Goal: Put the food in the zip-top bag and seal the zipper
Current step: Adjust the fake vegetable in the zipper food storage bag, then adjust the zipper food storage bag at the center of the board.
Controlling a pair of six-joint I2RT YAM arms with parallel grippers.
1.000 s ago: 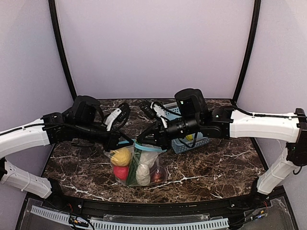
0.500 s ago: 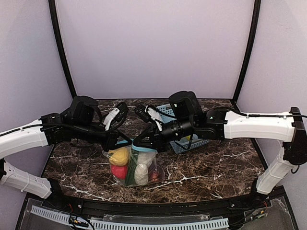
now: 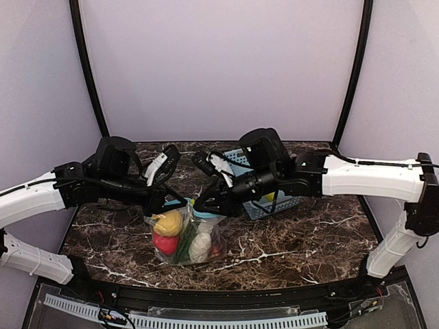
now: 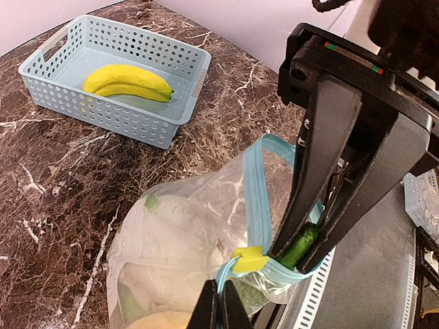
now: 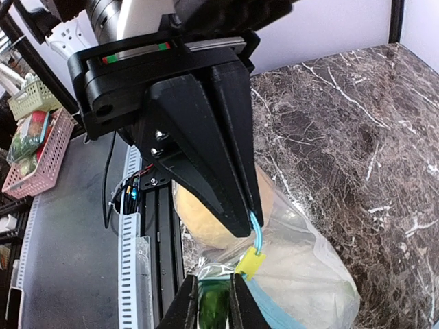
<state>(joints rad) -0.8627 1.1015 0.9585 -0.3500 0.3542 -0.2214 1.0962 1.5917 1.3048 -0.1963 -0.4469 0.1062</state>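
Note:
The zip-top bag (image 3: pixel 186 240) stands on the table between both arms, with an orange (image 3: pixel 169 223), a red apple (image 3: pixel 164 243) and white cauliflower (image 3: pixel 200 247) inside. In the left wrist view my left gripper (image 4: pixel 219 310) is shut on the teal zipper (image 4: pixel 257 199) at the mouth's near end, just below the yellow slider (image 4: pixel 250 259). My right gripper (image 5: pixel 214 305) is shut on the green cucumber (image 5: pixel 215 308), whose tip sits in the bag's mouth beside the slider (image 5: pixel 252 262). The cucumber (image 4: pixel 300 245) also shows in the left wrist view. A yellow banana (image 4: pixel 127 81) lies in the basket.
The light blue lattice basket (image 4: pixel 171 65) stands on the marble table behind and to the right of the bag, partly under my right arm in the top view. A slotted cable rail (image 3: pixel 185 319) runs along the table's near edge.
The bag and both grippers have shifted a little to the left. My right gripper has come closer to the left one at the bag's mouth.

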